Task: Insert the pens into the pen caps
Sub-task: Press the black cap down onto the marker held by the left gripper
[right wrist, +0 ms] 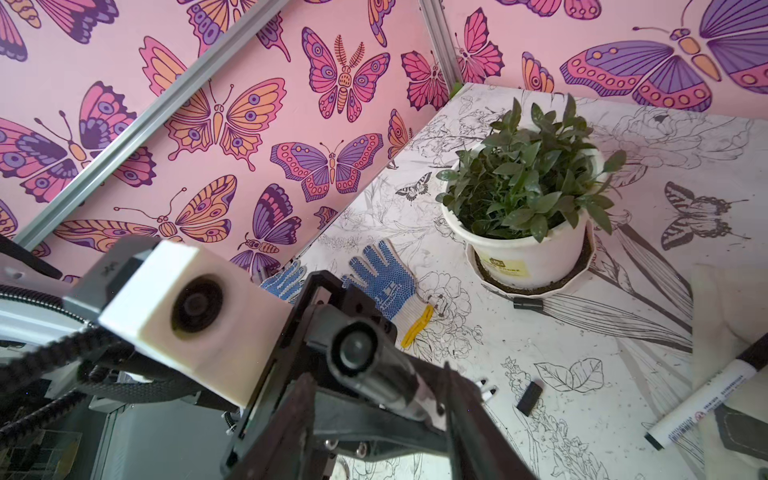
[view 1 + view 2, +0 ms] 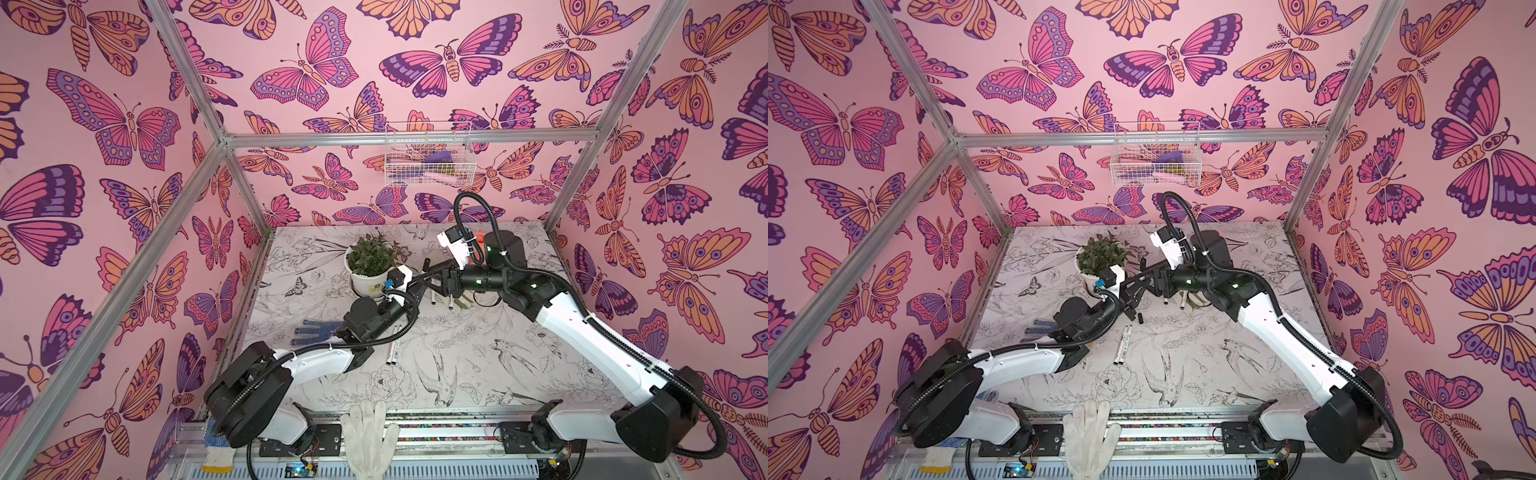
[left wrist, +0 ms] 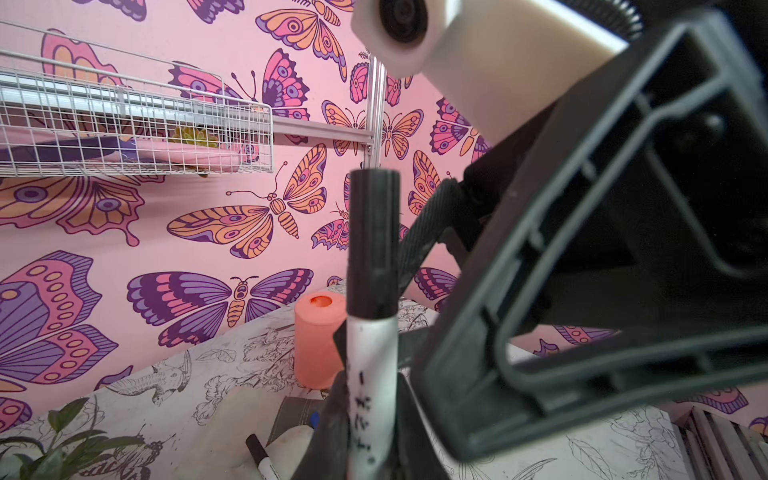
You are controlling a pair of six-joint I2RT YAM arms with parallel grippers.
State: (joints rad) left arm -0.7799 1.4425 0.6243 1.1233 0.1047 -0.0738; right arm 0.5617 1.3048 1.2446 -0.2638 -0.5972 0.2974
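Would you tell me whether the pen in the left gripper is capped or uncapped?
Capped: a black cap sits over the tip end of the white pen.

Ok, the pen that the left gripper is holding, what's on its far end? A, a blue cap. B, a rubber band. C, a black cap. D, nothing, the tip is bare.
C: in the left wrist view the white pen has a black cap seated over its end, with no tip showing.
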